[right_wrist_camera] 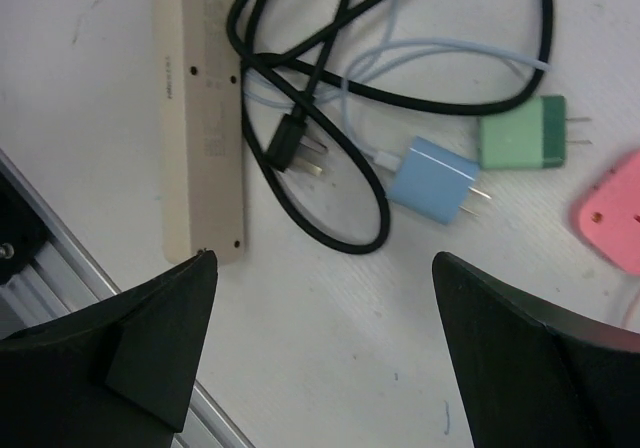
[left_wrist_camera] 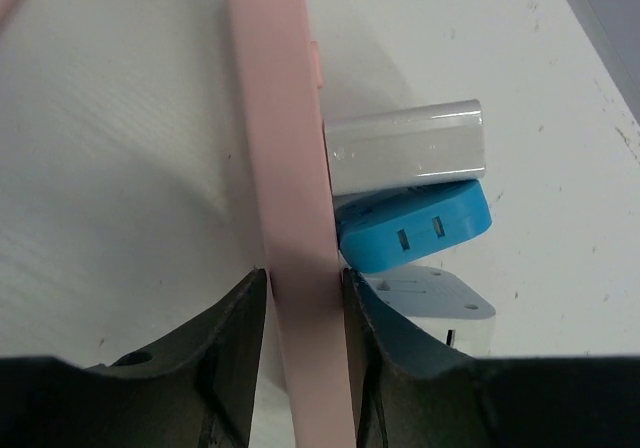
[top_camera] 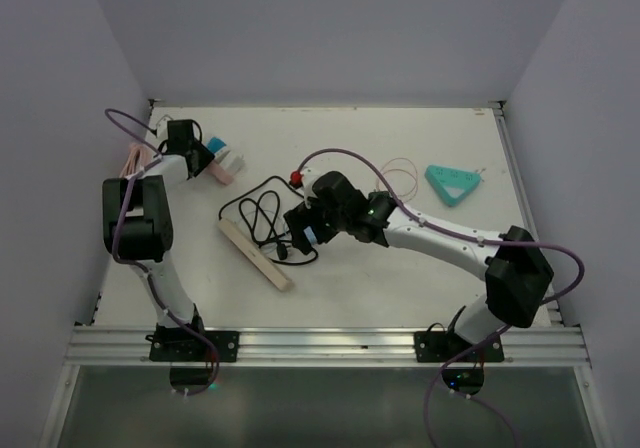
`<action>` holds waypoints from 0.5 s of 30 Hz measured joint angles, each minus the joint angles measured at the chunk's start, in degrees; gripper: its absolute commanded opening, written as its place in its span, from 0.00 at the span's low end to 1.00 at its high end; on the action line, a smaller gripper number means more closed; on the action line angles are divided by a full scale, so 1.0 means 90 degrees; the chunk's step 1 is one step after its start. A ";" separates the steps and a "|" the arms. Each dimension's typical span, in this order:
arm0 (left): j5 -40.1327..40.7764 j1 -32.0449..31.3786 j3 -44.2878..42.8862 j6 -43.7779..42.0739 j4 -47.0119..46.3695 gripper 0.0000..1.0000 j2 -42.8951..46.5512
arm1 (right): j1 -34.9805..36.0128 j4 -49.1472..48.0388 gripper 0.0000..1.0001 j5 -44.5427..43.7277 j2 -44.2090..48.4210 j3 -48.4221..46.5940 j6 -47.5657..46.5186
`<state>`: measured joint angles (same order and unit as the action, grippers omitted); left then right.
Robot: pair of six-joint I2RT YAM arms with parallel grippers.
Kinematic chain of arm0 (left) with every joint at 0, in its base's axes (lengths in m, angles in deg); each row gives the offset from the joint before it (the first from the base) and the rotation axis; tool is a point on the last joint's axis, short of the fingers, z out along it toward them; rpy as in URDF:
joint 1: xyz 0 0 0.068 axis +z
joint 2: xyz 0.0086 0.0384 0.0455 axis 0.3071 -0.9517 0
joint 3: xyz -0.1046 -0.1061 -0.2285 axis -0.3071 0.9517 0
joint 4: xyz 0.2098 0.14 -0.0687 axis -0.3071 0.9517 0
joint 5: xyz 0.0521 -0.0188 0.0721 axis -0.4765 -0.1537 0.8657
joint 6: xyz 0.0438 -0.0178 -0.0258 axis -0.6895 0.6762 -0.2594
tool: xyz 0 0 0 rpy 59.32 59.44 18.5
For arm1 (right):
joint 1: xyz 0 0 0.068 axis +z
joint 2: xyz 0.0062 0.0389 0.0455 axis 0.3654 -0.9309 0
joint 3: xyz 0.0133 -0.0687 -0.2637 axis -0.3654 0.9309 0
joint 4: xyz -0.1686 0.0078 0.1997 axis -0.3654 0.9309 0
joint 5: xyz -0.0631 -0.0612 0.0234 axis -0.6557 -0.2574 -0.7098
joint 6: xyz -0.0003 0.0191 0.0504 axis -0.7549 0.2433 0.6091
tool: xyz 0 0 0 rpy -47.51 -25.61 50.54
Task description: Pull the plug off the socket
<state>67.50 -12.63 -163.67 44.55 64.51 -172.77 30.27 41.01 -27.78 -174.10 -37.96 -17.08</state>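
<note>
A pink socket strip (left_wrist_camera: 290, 148) lies at the far left of the table (top_camera: 224, 172). A white plug (left_wrist_camera: 405, 148), a blue plug (left_wrist_camera: 415, 226) and a pale adapter (left_wrist_camera: 432, 303) sit along its right side. My left gripper (left_wrist_camera: 305, 278) is shut on the pink strip, one finger on each long side, just below the plugs; in the top view the left gripper (top_camera: 185, 138) is at the far left. My right gripper (right_wrist_camera: 325, 258) is open and empty, above bare table near a beige power strip (right_wrist_camera: 197, 108); the top view shows the right gripper (top_camera: 303, 226) mid-table.
A coiled black cable (right_wrist_camera: 340, 98) with a loose plug, a light blue charger (right_wrist_camera: 432, 178), a green plug (right_wrist_camera: 520, 133) and a pink piece (right_wrist_camera: 615, 213) lie under the right gripper. A teal triangle (top_camera: 452, 182) lies at the far right. Walls enclose the table.
</note>
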 measured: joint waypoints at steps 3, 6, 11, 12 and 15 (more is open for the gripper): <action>-0.0119 -0.0002 0.0505 -0.0012 -0.0007 0.41 0.0398 | 0.0333 -0.0002 0.91 0.0163 -0.0612 -0.0542 -0.0083; -0.0165 -0.0002 0.0704 -0.0049 0.0066 0.41 0.0583 | 0.0658 0.0017 0.91 0.0272 -0.1321 -0.1134 -0.0170; -0.0177 -0.0002 0.0724 -0.0134 0.0061 0.42 0.0600 | 0.1088 0.0087 0.89 0.0328 -0.2560 -0.2229 -0.0301; -0.0180 -0.0002 0.0724 -0.0146 0.0061 0.42 0.0597 | 0.1151 0.0109 0.88 0.0308 -0.2795 -0.2429 -0.0311; -0.0185 -0.0002 0.0724 -0.0172 0.0061 0.43 0.0600 | 0.1297 0.0197 0.79 0.0228 -0.3424 -0.2909 -0.0311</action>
<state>65.84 -12.65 -157.16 42.99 65.06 -167.38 41.94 42.78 -25.72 -204.92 -64.15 -19.87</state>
